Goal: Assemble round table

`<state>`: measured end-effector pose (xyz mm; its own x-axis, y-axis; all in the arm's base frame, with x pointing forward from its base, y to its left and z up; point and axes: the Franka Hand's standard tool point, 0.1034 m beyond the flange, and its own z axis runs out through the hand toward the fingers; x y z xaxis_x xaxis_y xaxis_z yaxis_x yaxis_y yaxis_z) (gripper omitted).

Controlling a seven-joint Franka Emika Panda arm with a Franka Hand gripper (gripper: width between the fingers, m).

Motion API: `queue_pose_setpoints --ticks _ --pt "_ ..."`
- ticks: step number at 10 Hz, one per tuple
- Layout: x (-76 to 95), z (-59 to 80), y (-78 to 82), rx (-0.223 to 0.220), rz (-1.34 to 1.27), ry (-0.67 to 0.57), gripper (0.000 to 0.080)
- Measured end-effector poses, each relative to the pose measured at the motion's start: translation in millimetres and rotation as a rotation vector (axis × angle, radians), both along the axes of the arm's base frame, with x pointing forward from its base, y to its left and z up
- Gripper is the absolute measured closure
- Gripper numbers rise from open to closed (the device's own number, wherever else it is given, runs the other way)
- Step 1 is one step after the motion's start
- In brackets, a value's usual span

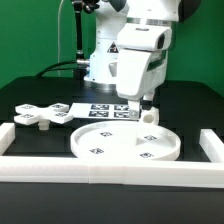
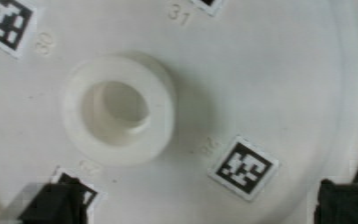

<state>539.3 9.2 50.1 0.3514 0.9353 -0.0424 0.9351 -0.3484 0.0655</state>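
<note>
1 wide, empty claw hangs over the disc, low in the exterior view; next it likely must grab the post

The arm hangs in from twelve o'clock in the exterior view, wrist upright, and the gripper points straight down just off centre toward three o'clock. Jaws are spread wide, the two dark fingers well apart.
</note>
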Motion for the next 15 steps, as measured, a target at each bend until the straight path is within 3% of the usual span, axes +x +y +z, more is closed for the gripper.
queue_pose_setpoints --ticks 3,9,14,15 --pt "5.5 -1.9 -6.3 0.000 0.006 -0.004 0.0150" --pt "3.2 -26.9 -15.3 0.002 0.007 0.030 0.0150" --pt "1.3 -37.5 -19.8 0.004 0.013 0.045 0.0150" --pt "0.4 -38.2 -21.8 0.003 0.010 0.047 0.0282"
